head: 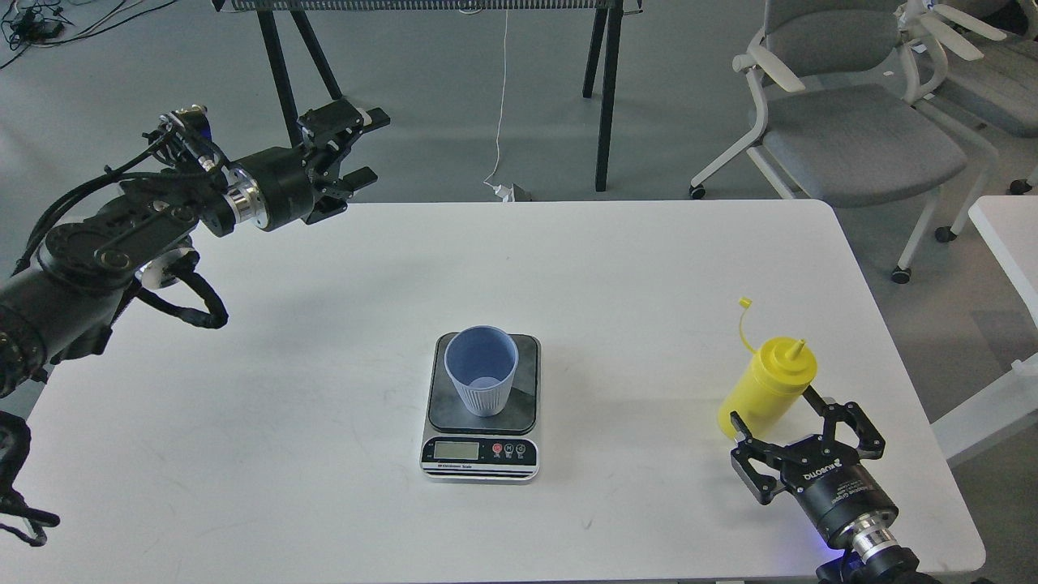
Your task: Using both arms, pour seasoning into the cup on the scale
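The yellow seasoning bottle (766, 388) stands on the white table (616, 268) at the right, its tethered cap hanging open above the nozzle. My right gripper (799, 430) is open just in front of the bottle's base, its fingers spread and not closed on it. The light-blue ribbed cup (481, 380) stands upright on the dark scale (480, 458) at the table's middle and looks empty. My left gripper (345, 150) is open and empty, held in the air above the table's far left edge, far from the cup.
Grey office chairs (851, 130) stand beyond the table's far right corner. Black stand legs (604, 89) and a white cable (499, 113) are on the floor behind the table. A second white table edge (1005, 235) is at the right.
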Motion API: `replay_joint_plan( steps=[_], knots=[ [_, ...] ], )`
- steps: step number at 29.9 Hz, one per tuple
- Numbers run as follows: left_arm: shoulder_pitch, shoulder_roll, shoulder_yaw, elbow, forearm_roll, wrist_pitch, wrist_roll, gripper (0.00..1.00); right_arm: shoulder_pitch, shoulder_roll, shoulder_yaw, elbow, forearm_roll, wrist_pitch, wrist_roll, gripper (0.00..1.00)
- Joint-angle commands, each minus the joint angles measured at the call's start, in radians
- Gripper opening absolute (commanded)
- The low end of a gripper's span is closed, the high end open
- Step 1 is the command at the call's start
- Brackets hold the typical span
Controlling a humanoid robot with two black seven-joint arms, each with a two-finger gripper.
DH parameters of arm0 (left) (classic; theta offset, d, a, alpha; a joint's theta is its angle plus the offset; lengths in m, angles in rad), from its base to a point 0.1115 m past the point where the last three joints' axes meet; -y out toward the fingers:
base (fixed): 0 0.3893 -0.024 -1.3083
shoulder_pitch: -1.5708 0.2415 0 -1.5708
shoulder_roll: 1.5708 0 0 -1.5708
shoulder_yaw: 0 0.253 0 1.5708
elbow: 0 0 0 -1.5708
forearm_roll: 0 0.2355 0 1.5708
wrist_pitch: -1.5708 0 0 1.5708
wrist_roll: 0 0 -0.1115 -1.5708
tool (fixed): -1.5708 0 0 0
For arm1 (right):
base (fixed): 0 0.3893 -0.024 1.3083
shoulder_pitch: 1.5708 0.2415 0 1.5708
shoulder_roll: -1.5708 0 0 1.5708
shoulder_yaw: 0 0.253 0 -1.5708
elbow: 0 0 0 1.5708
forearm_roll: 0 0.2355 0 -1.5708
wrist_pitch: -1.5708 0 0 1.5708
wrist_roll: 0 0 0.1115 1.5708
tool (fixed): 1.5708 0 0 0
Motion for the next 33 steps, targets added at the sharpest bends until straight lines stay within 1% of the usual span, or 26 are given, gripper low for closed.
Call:
replay_joint_plan(
  steps=[1,9,13,17,21,24,28,31,33],
  knots=[
    [-0.001,-0.001,0.000,0.000,0.000,0.000,0.000,0.99,-0.046,-0.032,0.006,0.052,-0.002,0.000,0.000,0.97],
    [0.000,-0.001,0.000,0.000,-0.001,0.000,0.000,0.99,-0.160,-0.145,0.018,0.159,-0.005,0.000,0.002,0.97],
    [0.000,0.004,-0.001,0.000,-0.001,0.000,0.000,0.99,-0.240,-0.240,0.053,0.215,-0.005,0.000,0.006,0.98],
    [0.000,0.019,0.000,0.000,-0.003,0.000,0.000,0.99,-0.264,-0.323,0.153,0.190,-0.002,0.000,0.022,0.98],
    [0.008,0.027,-0.003,-0.006,-0.004,0.000,0.000,0.99,-0.238,-0.332,0.269,0.149,-0.003,0.000,0.019,0.99],
    [0.020,0.039,-0.003,-0.006,-0.006,0.000,0.000,0.99,-0.107,-0.334,0.277,0.103,-0.003,0.000,0.019,0.99],
    [0.023,0.085,-0.005,-0.006,-0.015,0.000,0.000,0.99,0.083,-0.332,0.250,0.014,-0.003,0.000,0.014,0.99],
    [0.022,0.111,-0.005,-0.006,-0.035,0.000,0.000,0.99,0.235,-0.320,0.195,-0.058,-0.003,0.000,0.011,0.98],
    [0.023,0.127,-0.005,-0.006,-0.043,0.000,0.000,0.99,0.353,-0.293,0.124,-0.115,-0.005,0.000,0.011,0.99]
  ],
)
